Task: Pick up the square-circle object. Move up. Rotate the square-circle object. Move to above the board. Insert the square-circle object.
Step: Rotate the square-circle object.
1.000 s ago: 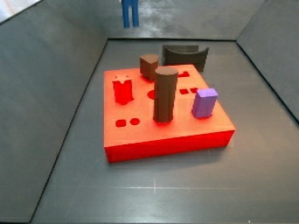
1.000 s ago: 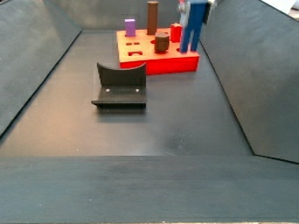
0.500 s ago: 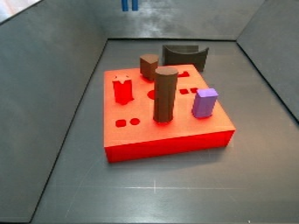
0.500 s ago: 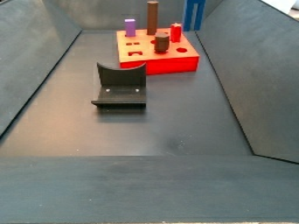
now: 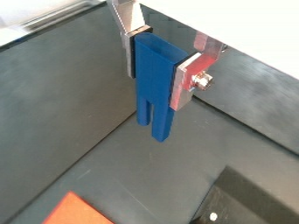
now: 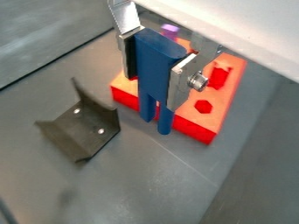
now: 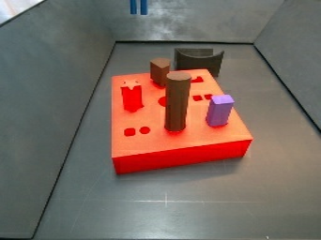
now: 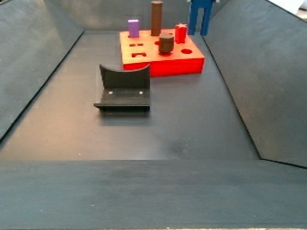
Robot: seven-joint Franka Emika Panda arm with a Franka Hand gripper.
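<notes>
My gripper is shut on the square-circle object, a tall bright-blue block hanging with its two prongs pointing down. Both wrist views show it clamped between the silver fingers; the gripper grips its upper part. It hangs high in the air, beside and above the board, the thick red slab with shaped holes. In both side views only the block's lower end shows at the top edge; the gripper itself is out of frame there. The board lies on the floor.
On the board stand a tall dark-brown cylinder, a short lilac block, a short brown block and a red peg. The dark fixture stands beside the board. Grey walls ring the floor.
The blue block rose with the gripper since a second ago, so less of it shows in the side views. Over the last half second it has barely moved.
</notes>
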